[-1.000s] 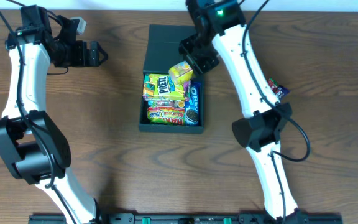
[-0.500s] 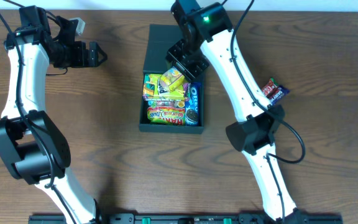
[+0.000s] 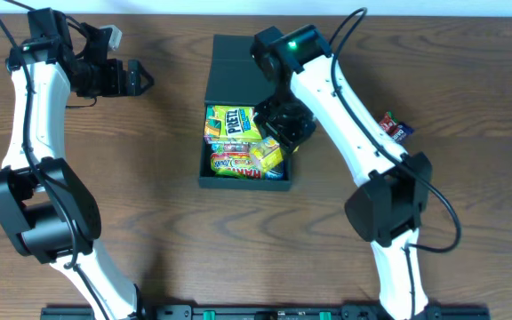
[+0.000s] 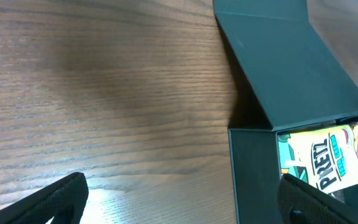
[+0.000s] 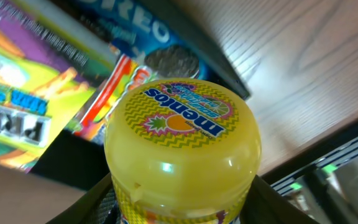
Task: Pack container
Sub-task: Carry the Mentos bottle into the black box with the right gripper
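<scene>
The container (image 3: 243, 184) sits near the middle of the table (image 3: 149, 222), a little toward 12 o'clock in the overhead view. Its hinged lid (image 3: 236, 67) is laid flat open on the 12 o'clock side. Inside, at the 12 o'clock end, a yellow-green box (image 3: 236, 122) reads "PRETZ", and the same word shows in the left wrist view at the frame's right edge. Below it lies a bright packet (image 3: 234, 164) whose lettering is too small to be sure of.

The right gripper (image 3: 274, 147) has its fingers (image 5: 101, 202) half closed around a yellow tub (image 3: 268, 156), held over the container's 4 o'clock corner. The right wrist view shows "mentos" in blue across its lid. Whether the tub touches the packets beneath cannot be told. Behind it a blue wrapper (image 5: 126, 22) shows "OREO", cut off by the top edge, with a dark biscuit printed beside it. A purple and yellow packet at 9 o'clock in that view is blurred, its letters hard to read.

At 3 o'clock from the container, well apart, a red and dark wrapped snack (image 3: 396, 129) lies partly hidden by the right arm.

The left gripper (image 3: 140, 77) hangs at 10 o'clock, well apart, fingers (image 4: 61, 199) spread wide and empty.
</scene>
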Available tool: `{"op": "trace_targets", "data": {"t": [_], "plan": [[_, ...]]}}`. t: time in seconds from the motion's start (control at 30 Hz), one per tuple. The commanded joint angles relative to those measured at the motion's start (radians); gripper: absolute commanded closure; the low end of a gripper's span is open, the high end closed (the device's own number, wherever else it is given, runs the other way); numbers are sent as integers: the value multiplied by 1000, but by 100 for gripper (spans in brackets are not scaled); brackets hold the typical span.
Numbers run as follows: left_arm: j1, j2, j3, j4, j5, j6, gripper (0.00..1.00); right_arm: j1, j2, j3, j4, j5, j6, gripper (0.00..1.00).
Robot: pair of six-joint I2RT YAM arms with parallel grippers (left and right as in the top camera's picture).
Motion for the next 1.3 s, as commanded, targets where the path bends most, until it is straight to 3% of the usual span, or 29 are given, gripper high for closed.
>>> {"op": "trace_targets", "data": {"t": [0.0, 0.2, 0.43, 0.73, 1.23, 1.27], "plan": [[4, -21, 23, -4, 22, -4, 2, 61, -32, -6, 29, 6, 101, 98], [4, -21, 23, -3, 22, -4, 2, 132, -31, -6, 137, 21, 192, 98], [4, -21, 23, 8, 25, -5, 2, 182, -30, -15, 150, 109, 586, 98], [4, -21, 23, 8, 48, -5, 2, 194, -27, -19, 338, 129, 600, 98], [4, -21, 23, 8, 48, -5, 2, 196, 6, -72, 393, 163, 599, 98], [4, -21, 23, 8, 48, -5, 2, 196, 6, -72, 393, 163, 599, 93]]}}
